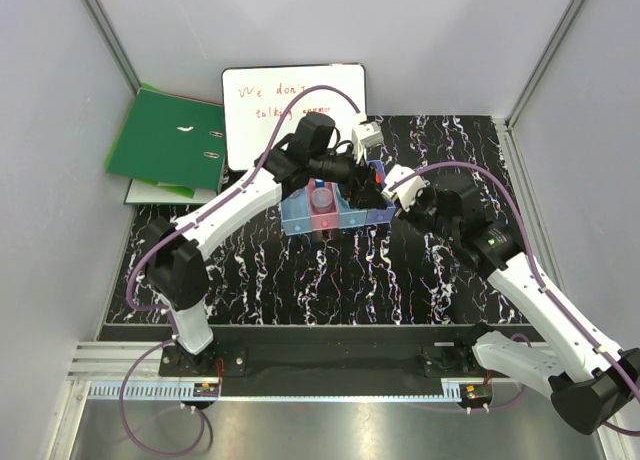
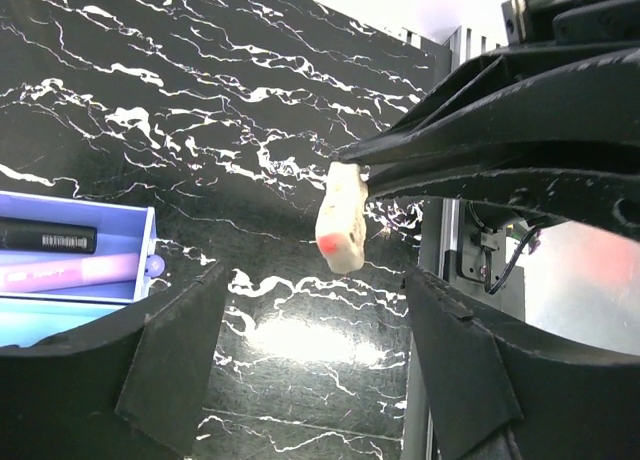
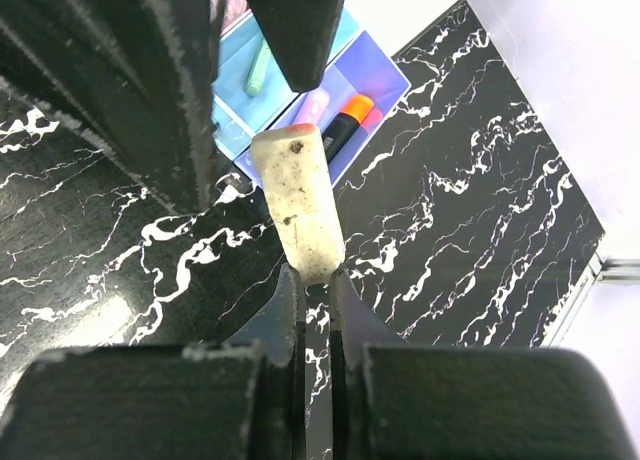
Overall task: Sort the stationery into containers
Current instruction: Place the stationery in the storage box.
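Standing open just right of the row of bins [image 1: 297, 223], the left claw [image 2: 315, 280] straddles the small pale bar [image 2: 342, 220], apparently to receive it in mid-air above the table [image 1: 400, 280]. The right claw [image 3: 314, 278] pinches only the bar's end, leaving the rest free for that grip.

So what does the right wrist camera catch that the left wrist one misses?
Only the right wrist view shows the green stick lying in a light blue bin. Both wrist views show the metal rail at the edge of the table. Both show the right gripper pinching the pale bar, and the purple bin with a black marker inside.
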`<action>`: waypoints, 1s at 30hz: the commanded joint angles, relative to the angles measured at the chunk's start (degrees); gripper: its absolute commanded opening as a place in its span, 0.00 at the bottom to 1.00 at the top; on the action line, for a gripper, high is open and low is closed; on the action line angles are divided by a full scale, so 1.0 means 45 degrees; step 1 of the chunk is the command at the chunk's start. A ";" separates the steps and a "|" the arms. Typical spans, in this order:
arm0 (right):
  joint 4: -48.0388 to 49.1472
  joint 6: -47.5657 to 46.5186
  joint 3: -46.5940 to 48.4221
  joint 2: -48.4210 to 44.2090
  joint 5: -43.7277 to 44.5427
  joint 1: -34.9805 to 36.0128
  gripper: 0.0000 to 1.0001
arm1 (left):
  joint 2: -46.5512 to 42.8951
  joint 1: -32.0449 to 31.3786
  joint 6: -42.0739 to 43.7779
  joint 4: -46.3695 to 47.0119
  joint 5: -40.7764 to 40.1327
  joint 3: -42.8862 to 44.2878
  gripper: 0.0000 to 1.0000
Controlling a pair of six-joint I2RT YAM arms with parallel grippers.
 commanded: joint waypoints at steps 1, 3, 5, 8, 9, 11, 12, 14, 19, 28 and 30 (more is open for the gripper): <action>0.0636 0.0231 -0.0085 -0.0243 0.0251 0.0093 0.00 | 0.0156 -0.0005 -0.0150 0.0808 0.0592 0.0811 0.74; 0.0676 0.0231 -0.0066 -0.0243 0.0251 0.0112 0.00 | 0.0293 0.0014 -0.0189 0.0905 0.0690 0.0968 0.69; 0.0714 0.0270 -0.0105 -0.0244 0.0231 0.0112 0.00 | 0.0449 -0.0005 -0.0287 0.1003 0.0768 0.1065 0.65; 0.0715 0.0270 -0.0086 -0.0243 0.0290 0.0112 0.00 | 0.0742 -0.0025 -0.0424 0.1081 0.0924 0.1338 0.60; 0.0753 0.0270 -0.0085 -0.0244 0.0329 0.0112 0.00 | 0.0762 -0.0044 -0.0424 0.1120 0.0944 0.1436 0.60; 0.0773 0.0192 -0.0066 -0.0263 0.0387 0.0093 0.00 | 0.0860 -0.0083 -0.0443 0.1140 0.1002 0.1534 0.60; 0.0754 0.0192 -0.0047 -0.0263 0.0426 0.0093 0.00 | 0.0898 -0.0083 -0.0443 0.1179 0.1022 0.1535 0.59; 0.0831 0.0153 -0.0027 -0.0244 0.0407 0.0112 0.00 | 0.0957 -0.0103 -0.0482 0.1199 0.1080 0.1554 0.58; 0.1007 0.0153 0.0012 -0.0185 0.0407 0.0093 0.00 | 0.1016 -0.0181 -0.0560 0.1316 0.1295 0.1574 0.42; 0.1047 0.0095 -0.0046 -0.0263 0.0426 0.0093 0.00 | 0.1172 -0.0259 -0.0619 0.1452 0.1315 0.1730 0.37; 0.1066 0.0114 -0.0027 -0.0244 0.0407 0.0093 0.00 | 0.1211 -0.0279 -0.0638 0.1492 0.1315 0.1846 0.34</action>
